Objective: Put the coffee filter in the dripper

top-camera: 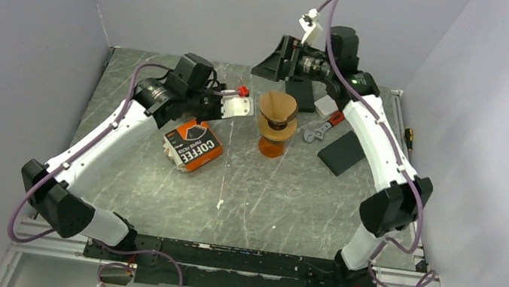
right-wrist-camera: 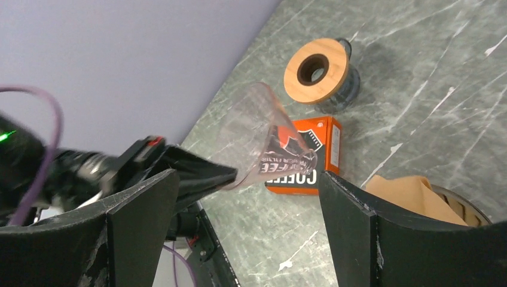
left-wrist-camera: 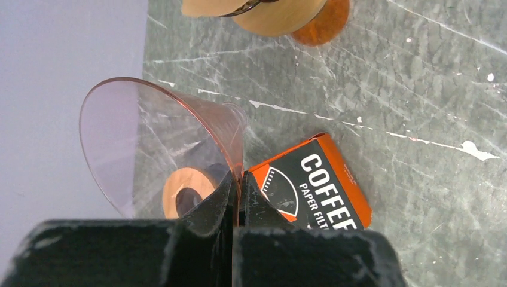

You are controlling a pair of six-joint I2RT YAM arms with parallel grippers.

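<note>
Your left gripper (left-wrist-camera: 237,182) is clenched on the clear pink dripper (left-wrist-camera: 155,137), held on its side over the counter (left-wrist-camera: 418,89). Right gripper (right-wrist-camera: 248,178) gapes wide, holding nothing. Brown coffee filter (top-camera: 277,110) sits mid-counter, apparently on an amber vessel (top-camera: 271,147).

We see soft, even light, only faint shadows on the worktop (top-camera: 266,198), and slightly blurred foregrounds in both wrist views.

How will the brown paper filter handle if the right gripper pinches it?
Likely floppy: the brown paper filter shows soft folds in the right wrist view, so it may crumple under a pinch. Probably very light, so it could shift on the amber vessel at first touch.
</note>
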